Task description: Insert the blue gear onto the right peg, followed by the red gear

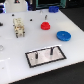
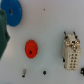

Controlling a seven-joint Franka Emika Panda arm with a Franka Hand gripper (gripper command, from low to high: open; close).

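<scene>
Blue gear lies untouched at three o'clock on the white surface.
We see it up-right of the right peg, red gear beyond at twelve; whether the tool is released or clenched we cannot tell.

White table: gears, pegged plate, connector.

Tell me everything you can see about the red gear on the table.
The red gear is a small round disc that looks like red plastic, thick for its width, with a dark hole at its centre visible in the wrist view. It lies flat on the white table, touching nothing. In the exterior view it sits toward the back, apart from the wider blue gear and the black-framed plate with two pegs. Nothing holds it.
</scene>
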